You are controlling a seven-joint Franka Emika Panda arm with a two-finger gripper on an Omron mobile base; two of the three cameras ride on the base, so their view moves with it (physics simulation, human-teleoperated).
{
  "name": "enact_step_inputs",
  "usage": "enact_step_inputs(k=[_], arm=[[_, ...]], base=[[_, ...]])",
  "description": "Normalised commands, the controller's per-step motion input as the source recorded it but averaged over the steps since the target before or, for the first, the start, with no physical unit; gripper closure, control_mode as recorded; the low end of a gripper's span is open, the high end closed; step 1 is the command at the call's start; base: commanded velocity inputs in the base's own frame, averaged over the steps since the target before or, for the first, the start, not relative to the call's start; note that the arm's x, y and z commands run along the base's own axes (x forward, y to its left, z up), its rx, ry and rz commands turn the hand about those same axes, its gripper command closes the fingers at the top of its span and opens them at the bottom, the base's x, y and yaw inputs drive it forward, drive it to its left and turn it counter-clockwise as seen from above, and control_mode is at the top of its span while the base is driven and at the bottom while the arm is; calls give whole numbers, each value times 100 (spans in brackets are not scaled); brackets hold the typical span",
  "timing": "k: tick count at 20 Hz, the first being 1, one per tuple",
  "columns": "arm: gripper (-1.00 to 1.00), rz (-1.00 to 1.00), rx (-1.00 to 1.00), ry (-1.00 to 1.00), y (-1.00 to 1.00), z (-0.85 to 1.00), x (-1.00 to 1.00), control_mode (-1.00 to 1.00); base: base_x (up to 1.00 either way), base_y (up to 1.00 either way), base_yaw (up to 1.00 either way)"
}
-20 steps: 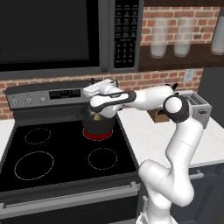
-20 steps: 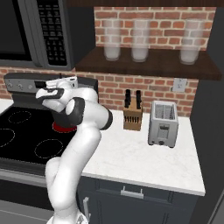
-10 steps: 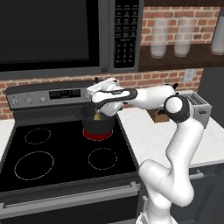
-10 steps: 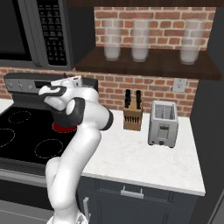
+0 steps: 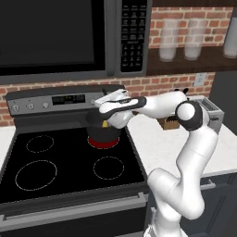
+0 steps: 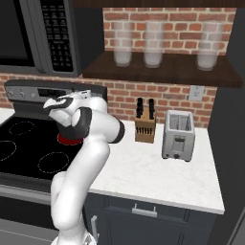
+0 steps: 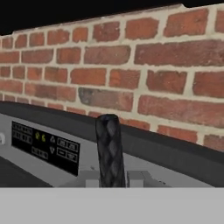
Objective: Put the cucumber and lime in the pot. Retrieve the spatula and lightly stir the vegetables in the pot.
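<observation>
The dark pot stands on the stove's back right burner, which glows red; its glow also shows beside the arm. My gripper hovers right over the pot, shut on the spatula's thin black handle, which rises between the fingertips toward the brick wall. The spatula's head is hidden. A small yellowish-green patch peeks out under the hand at the pot's mouth; I cannot tell whether it is the cucumber or the lime. The hand hides the rest of the pot's inside.
The black stovetop has three free burners in front and to the left. Its control panel runs along the brick wall. On the white counter to the right stand a knife block and a toaster.
The hand has shifted slightly over the pot with the spatula still in its grip. The pot has stayed in place.
</observation>
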Motion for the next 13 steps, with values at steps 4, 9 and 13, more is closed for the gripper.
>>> enact_step_inputs(k=[4,9,13], arm=[[100,-1,0,0,37,-53,-7,-100],[100,0,7,0,55,-25,-28,-100],[100,0,14,1,65,-2,-54,-100]], base=[[0,0,0],[0,0,0],[0,0,0]])
